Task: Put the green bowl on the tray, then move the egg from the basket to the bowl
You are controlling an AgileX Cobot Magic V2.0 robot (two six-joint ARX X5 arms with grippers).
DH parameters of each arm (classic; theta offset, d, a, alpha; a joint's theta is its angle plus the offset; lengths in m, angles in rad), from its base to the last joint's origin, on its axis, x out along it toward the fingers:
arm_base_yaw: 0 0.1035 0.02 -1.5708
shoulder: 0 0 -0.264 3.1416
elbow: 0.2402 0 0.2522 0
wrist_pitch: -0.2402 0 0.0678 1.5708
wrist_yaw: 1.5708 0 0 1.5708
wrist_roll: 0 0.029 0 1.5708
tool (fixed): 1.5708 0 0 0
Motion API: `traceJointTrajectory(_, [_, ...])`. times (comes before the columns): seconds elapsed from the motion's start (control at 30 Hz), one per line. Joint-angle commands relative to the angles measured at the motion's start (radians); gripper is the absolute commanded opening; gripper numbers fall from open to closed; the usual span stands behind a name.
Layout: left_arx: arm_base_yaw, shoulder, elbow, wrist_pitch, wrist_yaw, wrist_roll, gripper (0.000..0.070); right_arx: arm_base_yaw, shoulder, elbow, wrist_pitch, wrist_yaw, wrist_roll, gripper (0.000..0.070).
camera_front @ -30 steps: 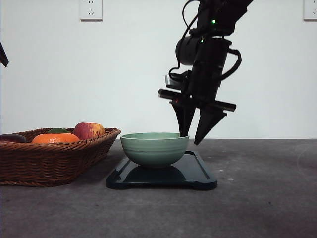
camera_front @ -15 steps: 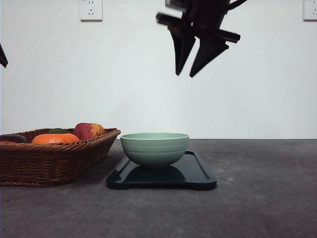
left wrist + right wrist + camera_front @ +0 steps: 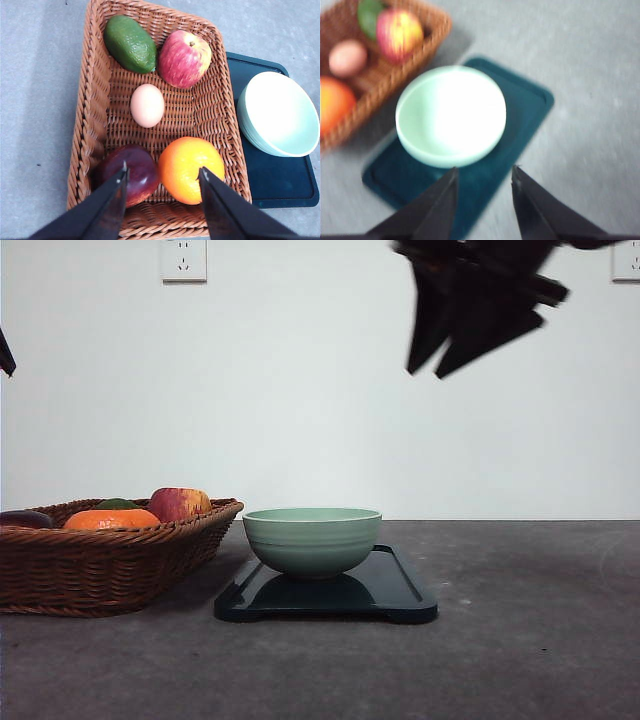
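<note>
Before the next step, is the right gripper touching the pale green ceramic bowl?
Apart. The front view shows the right gripper high above the pale green ceramic bowl, with bare wall between them.

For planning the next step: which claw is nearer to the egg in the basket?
Left. The left claw hangs open above the basket, the egg just ahead of its tips. The right claw is high above the tray's right side.

Front view evenly lit, bright white wall; right gripper (image 3: pixel 440 368) motion-smeared. Glossy tray (image 3: pixel 400 590) mirrors green bowl (image 3: pixel 312 538). Left wrist view sharp, soft shadows inside basket (image 3: pixel 90 125). Right wrist view blurred throughout, bowl interior overexposed.
</note>
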Motion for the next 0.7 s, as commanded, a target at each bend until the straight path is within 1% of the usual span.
traceJointTrajectory(0.0, [-0.003, 0.006, 0.021, 0.008, 0.015, 0.005, 0.0277, 0.008, -0.039, -0.039, 0.026, -0.001, -0.031, 0.0211])
traceJointTrajectory(0.27, [-0.025, 0.008, 0.022, 0.009, 0.030, 0.020, 0.0284, -0.002, -0.212, -0.208, 0.025, 0.000, -0.043, 0.0211])
traceJointTrajectory(0.37, [-0.044, 0.029, 0.044, -0.002, 0.036, 0.035, 0.0317, -0.006, -0.242, -0.239, 0.010, 0.000, -0.039, 0.0211])
traceJointTrajectory(0.5, [-0.068, 0.097, 0.120, -0.053, 0.036, 0.066, 0.0317, -0.006, -0.245, -0.241, -0.019, -0.001, -0.038, 0.0211])
traceJointTrajectory(0.67, [-0.092, 0.248, 0.270, -0.153, 0.033, 0.100, 0.0315, -0.006, -0.245, -0.241, -0.017, -0.002, -0.038, 0.0211])
